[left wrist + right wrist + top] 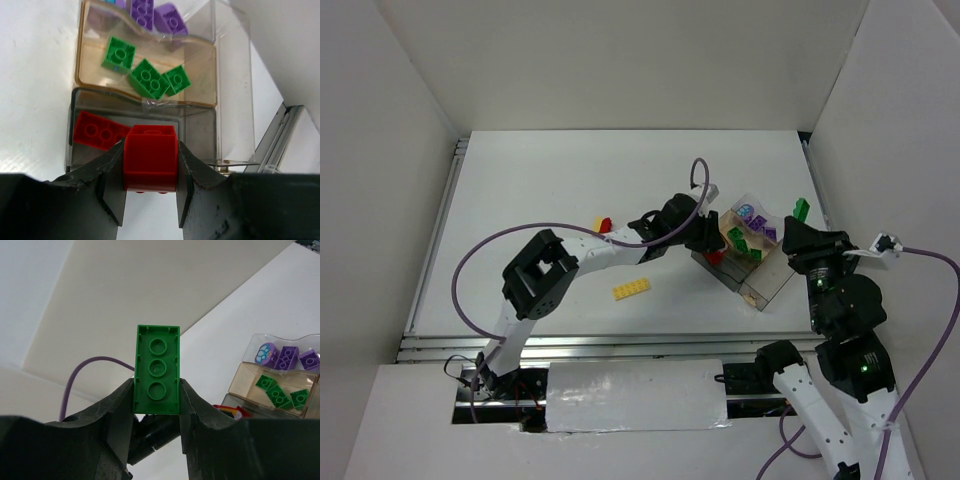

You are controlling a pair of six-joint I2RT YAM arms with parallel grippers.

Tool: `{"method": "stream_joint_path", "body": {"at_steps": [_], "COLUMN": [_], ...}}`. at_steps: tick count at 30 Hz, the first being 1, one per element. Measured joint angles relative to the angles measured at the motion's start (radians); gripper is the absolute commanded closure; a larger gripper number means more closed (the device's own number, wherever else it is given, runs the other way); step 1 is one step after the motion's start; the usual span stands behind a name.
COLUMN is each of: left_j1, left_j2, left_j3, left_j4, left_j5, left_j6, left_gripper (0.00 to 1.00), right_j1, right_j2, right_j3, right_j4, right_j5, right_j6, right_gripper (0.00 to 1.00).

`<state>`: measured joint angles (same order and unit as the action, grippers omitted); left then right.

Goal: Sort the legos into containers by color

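Black fingers of the left gripper fill the bottom of its wrist view, closed on a red brick that sits squarely between them. That brick hangs at the near edge of the clear box, by its nearest compartment. A second red brick lies flat in that compartment, at 10 o'clock from the held one. Whether the held brick touches the box cannot be told. The next compartment toward 12 o'clock holds three green bricks, and the one beyond it holds purple bricks.

The right gripper is clamped on a long green brick. It stands upright between the fingers with its hollow underside toward the camera, most of it sticking out toward 12 o'clock past the fingertips. From this wrist the box lies at 4 o'clock, well apart from the held green brick. A round purple piece sits in the far compartment beside the purple bricks.

From above, the box lies toward 3 o'clock on the white counter. The left gripper is at the box's 9 o'clock side and the right gripper near its 2 o'clock corner. A flat yellow plate lies on the counter at 8 o'clock from the left gripper, well apart from it. A small red and yellow pair lies between 9 and 10 o'clock from that gripper, just beside the left arm.
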<state>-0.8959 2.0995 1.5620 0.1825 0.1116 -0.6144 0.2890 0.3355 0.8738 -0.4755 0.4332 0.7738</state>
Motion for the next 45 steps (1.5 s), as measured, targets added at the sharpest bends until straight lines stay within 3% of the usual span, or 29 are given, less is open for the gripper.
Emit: {"method": "stream_joint_path", "body": {"at_steps": [2, 8, 14, 15, 16, 19, 25, 31, 36, 45], "left_j1": [-0.006, -0.011, -0.011, -0.011, -0.011, -0.008, 0.048, 0.161, 0.155, 0.162], "left_j2": [0.019, 0.056, 0.05, 0.038, 0.022, -0.076, -0.409, -0.718, -0.804, -0.902], "left_j3": [0.006, 0.047, 0.041, 0.025, 0.001, -0.1, -0.248, -0.365, -0.444, -0.562], "left_j4": [-0.013, -0.037, -0.024, -0.024, -0.021, -0.045, -0.212, -0.296, -0.356, -0.473], "left_j5": [-0.011, -0.016, -0.009, -0.01, -0.014, -0.079, -0.306, -0.399, -0.364, -0.339], "left_j6": [-0.005, -0.021, -0.021, -0.021, -0.02, -0.026, -0.1, -0.088, -0.046, -0.014], "left_gripper": [0.55, 0.33, 0.23, 0.23, 0.14, 0.09, 0.05, 0.05, 0.04, 0.03], "right_j1": [0.0, 0.0, 0.0, 0.0, -0.001, -0.002, -0.025, -0.114, -0.225, -0.32], "right_j2": [0.007, 0.049, 0.125, 0.146, 0.171, 0.27, 0.487, 0.736, 0.91, 1.118], "right_j3": [-0.002, -0.035, -0.051, -0.051, -0.051, -0.05, -0.051, -0.015, 0.05, 0.121], "right_j4": [0.001, 0.003, 0.006, 0.008, 0.011, 0.012, 0.026, 0.08, 0.107, 0.105], "right_j5": [-0.005, -0.034, -0.049, -0.052, -0.054, -0.061, -0.115, -0.284, -0.448, -0.571], "right_j6": [-0.009, -0.024, -0.039, -0.042, -0.047, -0.062, -0.108, -0.253, -0.34, -0.416], "right_gripper": [1.0, 1.0, 1.0, 1.0, 1.0, 1.0, 1.0, 0.96, 0.91, 0.82]}}
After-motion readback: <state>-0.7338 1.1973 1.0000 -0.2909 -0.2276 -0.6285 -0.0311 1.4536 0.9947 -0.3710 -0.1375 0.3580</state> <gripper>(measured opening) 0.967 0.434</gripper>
